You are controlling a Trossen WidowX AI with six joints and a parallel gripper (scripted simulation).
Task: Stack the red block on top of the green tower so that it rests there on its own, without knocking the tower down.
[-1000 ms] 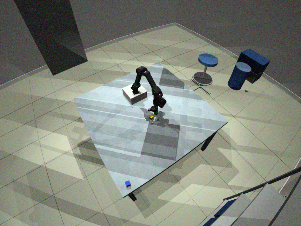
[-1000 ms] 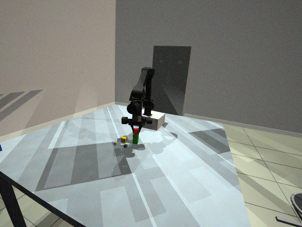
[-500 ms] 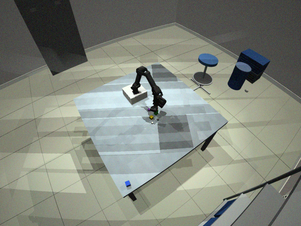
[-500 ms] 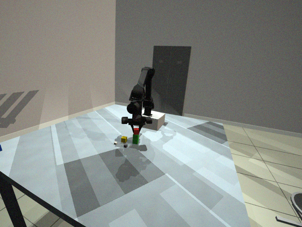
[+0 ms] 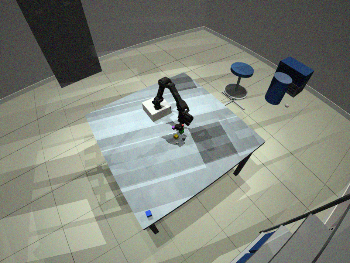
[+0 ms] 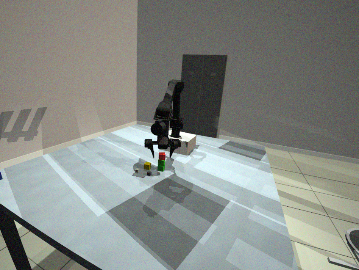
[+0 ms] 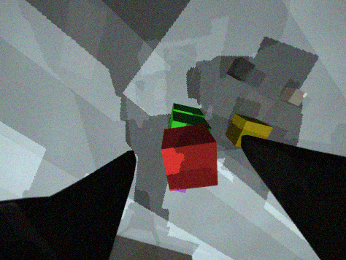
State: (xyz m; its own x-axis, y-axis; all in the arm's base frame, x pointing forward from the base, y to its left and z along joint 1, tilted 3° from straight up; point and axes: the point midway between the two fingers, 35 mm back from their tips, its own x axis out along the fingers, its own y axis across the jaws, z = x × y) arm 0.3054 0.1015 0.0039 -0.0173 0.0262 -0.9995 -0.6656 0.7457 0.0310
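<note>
End effector point(image 6: 162, 153) wide, holding nothing | red block point(image 6: 161, 156) atop green tower point(image 6: 161, 165) | gaps both sides

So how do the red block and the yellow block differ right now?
The red block sits raised on top of the green tower; the yellow block lies on the table. The red block stands between the open end effector fingers without touching them; the yellow block is off to one side, outside them. Both are small cubes that look about the same size, and neither is held.
</note>
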